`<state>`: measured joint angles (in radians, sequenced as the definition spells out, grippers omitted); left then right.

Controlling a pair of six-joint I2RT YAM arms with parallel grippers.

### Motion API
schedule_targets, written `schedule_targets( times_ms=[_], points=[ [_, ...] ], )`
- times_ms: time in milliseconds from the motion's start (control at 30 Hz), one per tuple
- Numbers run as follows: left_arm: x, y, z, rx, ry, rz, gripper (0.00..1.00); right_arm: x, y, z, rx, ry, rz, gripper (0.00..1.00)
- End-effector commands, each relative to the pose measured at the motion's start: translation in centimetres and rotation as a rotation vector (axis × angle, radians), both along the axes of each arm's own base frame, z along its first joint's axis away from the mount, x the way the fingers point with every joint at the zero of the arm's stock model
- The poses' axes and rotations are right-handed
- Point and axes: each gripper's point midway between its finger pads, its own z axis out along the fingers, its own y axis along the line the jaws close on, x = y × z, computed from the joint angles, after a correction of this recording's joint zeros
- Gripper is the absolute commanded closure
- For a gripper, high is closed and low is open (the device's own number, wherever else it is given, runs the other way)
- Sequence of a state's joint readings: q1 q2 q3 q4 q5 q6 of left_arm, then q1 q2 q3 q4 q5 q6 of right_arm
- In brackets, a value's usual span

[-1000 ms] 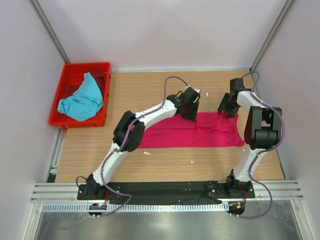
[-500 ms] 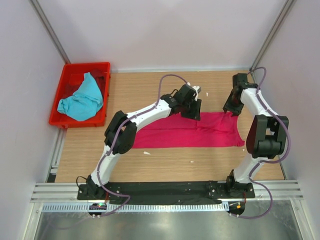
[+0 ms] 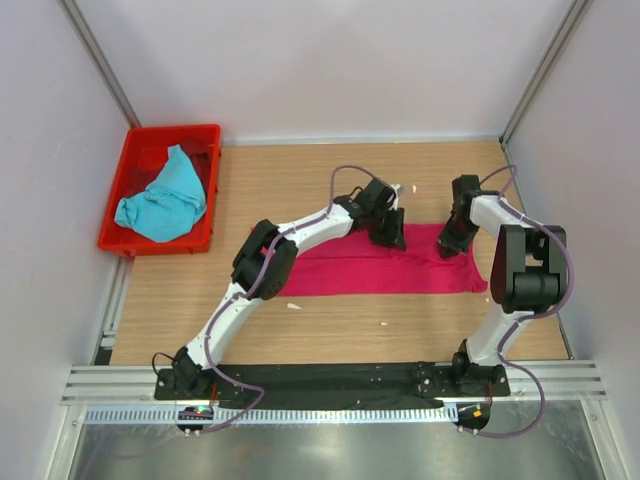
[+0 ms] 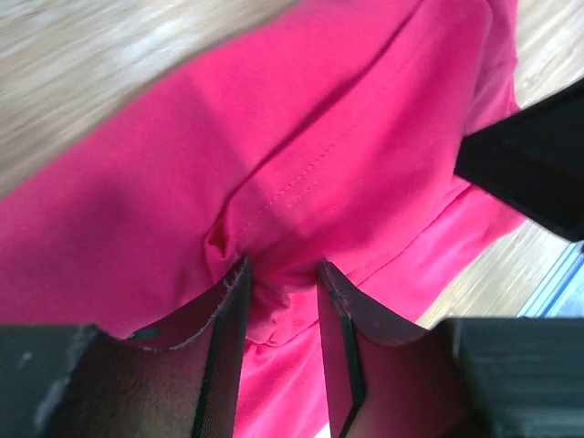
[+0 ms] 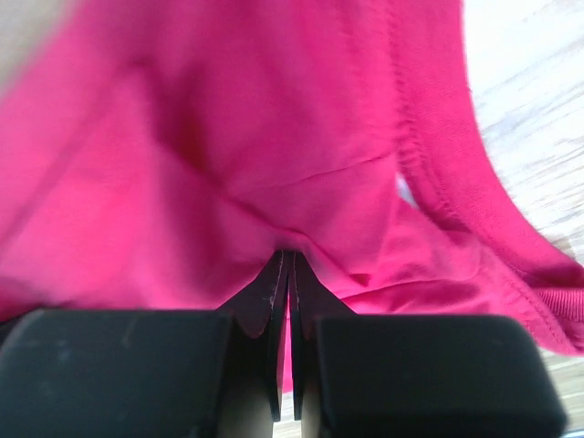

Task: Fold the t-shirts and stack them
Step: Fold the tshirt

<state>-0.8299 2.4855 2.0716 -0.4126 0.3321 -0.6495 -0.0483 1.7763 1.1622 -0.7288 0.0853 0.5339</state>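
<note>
The top camera sits high above the near edge of the table (image 3: 300,190) and looks steeply down, far enough off to take in the whole top. Each wrist camera looks along its own fingers, at the left gripper (image 4: 283,269) and the right gripper (image 5: 288,257), so close that the shirt (image 3: 380,272) fills both views. All three views share that shirt's far edge.

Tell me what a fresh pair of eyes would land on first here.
The magenta-pink shirt stands out first, lying as a long band across the middle of the table, with the left gripper part open and the right gripper shut on its far edge. After that, the turquoise shirt, crumpled in the red crate at the far left corner.
</note>
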Motion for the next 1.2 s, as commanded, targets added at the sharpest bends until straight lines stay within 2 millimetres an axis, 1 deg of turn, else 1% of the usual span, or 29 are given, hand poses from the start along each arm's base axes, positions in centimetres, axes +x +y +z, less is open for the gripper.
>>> schedule_targets(
  times_ms=[0, 33, 100, 167, 200, 267, 333, 367, 500, 533, 567, 600, 633, 667, 700, 733, 767, 800, 833, 867, 900, 933, 967, 1000, 1033, 1067, 1100, 1133, 1167],
  points=[
    [-0.1, 3.1, -3.4, 0.127, 0.081, 0.042, 0.63, -0.2, -0.6, -1.3, 0.011, -0.009, -0.054, 0.92],
    [-0.3, 3.4, -3.8, 0.135, 0.084, 0.042, 0.63, -0.4, -1.0, -1.6, 0.010, 0.000, -0.070, 0.92],
    [-0.3, 3.4, -3.0, 0.125, 0.072, 0.037, 0.62, -1.0, -1.5, -2.5, 0.005, 0.029, -0.088, 0.91],
    [-0.4, 3.4, -2.6, 0.117, 0.072, 0.032, 0.62, -1.7, -2.8, -2.9, -0.028, 0.050, -0.131, 0.89],
    [-0.4, 3.2, -1.9, 0.106, 0.067, 0.028, 0.61, -2.0, -3.5, -3.1, -0.034, 0.056, -0.155, 0.88],
    [-0.5, 3.0, -1.2, 0.089, 0.062, 0.018, 0.60, -2.2, -4.0, -3.2, -0.041, 0.065, -0.167, 0.86],
    [-0.6, 2.7, 0.2, 0.060, 0.053, 0.003, 0.57, -1.7, -4.0, -2.9, -0.034, 0.060, -0.151, 0.83],
    [-0.6, 2.5, 0.8, 0.047, 0.046, -0.006, 0.54, -1.3, -3.6, -2.6, -0.019, 0.051, -0.137, 0.82],
    [-0.8, 1.8, 5.1, -0.018, 0.014, -0.038, 0.45, 0.4, -3.4, 1.0, -0.027, -0.015, -0.107, 0.73],
    [-0.8, 1.7, 7.5, -0.049, -0.007, -0.045, 0.44, 0.8, -3.5, 2.9, -0.035, -0.032, -0.109, 0.66],
    [-0.9, 1.8, 8.6, -0.060, -0.020, -0.047, 0.42, 0.9, -3.6, 3.9, -0.039, -0.042, -0.115, 0.62],
    [-0.9, 1.8, 9.8, -0.073, -0.037, -0.050, 0.40, 0.3, -3.5, 4.7, -0.035, -0.027, -0.134, 0.58],
    [-1.1, 2.0, 12.1, -0.095, -0.062, -0.058, 0.39, 0.8, -3.5, 5.8, -0.032, -0.050, -0.147, 0.50],
    [-1.1, 2.2, 13.5, -0.106, -0.081, -0.061, 0.39, 0.7, -3.1, 6.8, -0.023, -0.063, -0.161, 0.46],
    [-1.1, 2.6, 14.5, -0.107, -0.111, -0.068, 0.39, 0.3, -2.8, 7.2, -0.020, -0.056, -0.174, 0.41],
    [-1.3, 3.1, 15.2, -0.099, -0.122, -0.069, 0.38, 0.3, -1.8, 7.6, -0.004, -0.065, -0.201, 0.31],
    [-1.5, 3.8, 17.4, -0.108, -0.160, -0.062, 0.39, 0.2, -1.2, 7.9, 0.002, -0.074, -0.217, 0.25],
    [-1.4, 4.6, 18.0, -0.096, -0.185, -0.068, 0.38, -0.4, -0.6, 7.5, 0.003, -0.060, -0.236, 0.19],
    [-1.5, 5.4, 18.3, -0.081, -0.197, -0.060, 0.38, -0.4, 0.5, 7.3, 0.029, -0.065, -0.307, 0.10],
    [-1.6, 6.4, 20.1, -0.085, -0.240, -0.047, 0.38, -0.4, 1.7, 7.1, 0.045, -0.071, -0.320, 0.08],
    [-1.2, 7.5, 20.6, -0.076, -0.261, -0.032, 0.38, -0.6, 2.2, 6.5, 0.066, -0.089, -0.373, 0.05],
    [-1.4, 8.5, 19.8, -0.049, -0.260, -0.031, 0.38, -0.5, 3.3, 6.3, 0.076, -0.106, -0.388, 0.00],
    [-1.3, 9.2, 20.0, -0.042, -0.269, -0.022, 0.37, -0.2, 4.4, 6.1, 0.097, -0.128, -0.433, 0.00],
    [-1.1, 10.5, 21.2, -0.047, -0.291, -0.003, 0.37, 0.4, 4.8, 5.7, 0.100, -0.156, -0.445, 0.00],
    [-1.4, 11.4, 19.9, -0.020, -0.271, -0.003, 0.37, 0.5, 5.0, 5.2, 0.086, -0.158, -0.460, 0.00],
    [-1.4, 12.1, 19.8, -0.011, -0.272, 0.004, 0.38, 0.7, 5.7, 4.8, 0.091, -0.158, -0.471, 0.00],
    [-1.4, 13.1, 20.1, -0.006, -0.275, 0.019, 0.37, 0.9, 5.9, 4.3, 0.087, -0.154, -0.478, 0.00],
    [-1.9, 14.1, 18.7, 0.020, -0.246, 0.021, 0.38, 0.9, 6.0, 3.0, 0.066, -0.123, -0.482, 0.00],
    [-2.1, 14.7, 18.4, 0.026, -0.238, 0.027, 0.38, 1.1, 6.0, 2.5, 0.051, -0.120, -0.477, 0.00]
  ],
)
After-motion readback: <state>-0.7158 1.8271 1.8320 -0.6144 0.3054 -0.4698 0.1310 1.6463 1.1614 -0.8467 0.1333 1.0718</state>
